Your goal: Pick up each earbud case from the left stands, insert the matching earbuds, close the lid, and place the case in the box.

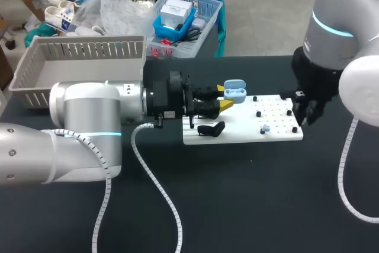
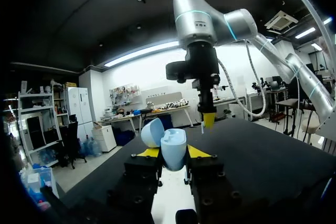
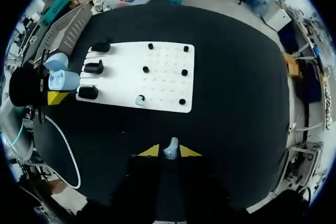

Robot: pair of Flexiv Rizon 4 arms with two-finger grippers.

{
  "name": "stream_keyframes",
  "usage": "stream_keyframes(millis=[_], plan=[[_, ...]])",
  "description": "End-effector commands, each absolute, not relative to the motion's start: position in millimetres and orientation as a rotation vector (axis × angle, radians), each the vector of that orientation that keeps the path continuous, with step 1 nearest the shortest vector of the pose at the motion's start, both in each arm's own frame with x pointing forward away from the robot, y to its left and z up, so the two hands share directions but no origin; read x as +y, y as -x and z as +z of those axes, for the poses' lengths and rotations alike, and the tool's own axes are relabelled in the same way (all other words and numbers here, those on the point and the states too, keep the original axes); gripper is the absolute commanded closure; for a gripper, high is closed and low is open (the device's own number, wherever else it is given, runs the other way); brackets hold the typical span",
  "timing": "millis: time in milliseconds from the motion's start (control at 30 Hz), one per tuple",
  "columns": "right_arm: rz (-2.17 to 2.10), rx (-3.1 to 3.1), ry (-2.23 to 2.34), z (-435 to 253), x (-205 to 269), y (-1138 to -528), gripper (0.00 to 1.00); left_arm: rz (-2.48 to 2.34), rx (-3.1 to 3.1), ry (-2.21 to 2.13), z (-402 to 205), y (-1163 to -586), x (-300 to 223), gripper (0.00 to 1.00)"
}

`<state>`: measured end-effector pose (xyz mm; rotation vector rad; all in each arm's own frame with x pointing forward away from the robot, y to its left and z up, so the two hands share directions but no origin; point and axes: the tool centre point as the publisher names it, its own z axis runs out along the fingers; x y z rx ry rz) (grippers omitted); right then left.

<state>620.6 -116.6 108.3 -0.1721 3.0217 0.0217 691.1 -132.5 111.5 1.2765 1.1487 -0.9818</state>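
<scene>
The left pincer [image 2: 173, 152] holds the earbud case [image 2: 174, 149] between its two yellow tips, one finger on each side. The case is light blue and its lid [image 2: 153, 132] stands open. In the head view this case [image 1: 235, 92] is above the edge of the white board [image 1: 243, 135], on the side where the left arm comes in, and it does not rest on any stand.

The right pincer [image 3: 170, 151] is closed narrowly on one small light blue earbud [image 3: 170, 148], which sits between its yellow tips. This pincer is over the dark tabletop [image 1: 249, 194], just beside the long side of the board and apart from the case.

A second earbud [image 3: 140, 100] lies on the board, near the side closest to the right pincer. Three black stands [image 3: 93, 67] are in a row along the board's end next to the case, and no case sits on them. Some small black pegs [image 3: 184, 72] are spread over the rest of the board.

The grey box [image 1: 89, 48] with slatted walls stands at the far left of the tabletop, behind the left arm.
</scene>
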Motion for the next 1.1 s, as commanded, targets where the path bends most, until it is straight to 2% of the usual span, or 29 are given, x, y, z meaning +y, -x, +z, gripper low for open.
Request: stream_keyframes(millis=[33,367,500,633,1100], plan=[[0.021,3.004,0.063,125,-108,-606,1.00,-0.980,1.147,-1.273,111,-691,-133,1.00],[-0.003,2.983,-0.127,158,-59,-608,1.00,-0.980,1.147,-1.273,111,-691,-133,1.00],[0.179,2.973,-0.136,166,-48,-614,1.00,-0.980,1.147,-1.273,111,-691,-133,1.00],[0.157,2.988,-0.177,169,-34,-620,1.00,-0.980,1.147,-1.273,111,-691,-133,1.00],[0.133,2.997,-0.414,183,-15,-636,1.00,-0.980,1.147,-1.273,111,-691,-133,1.00]])
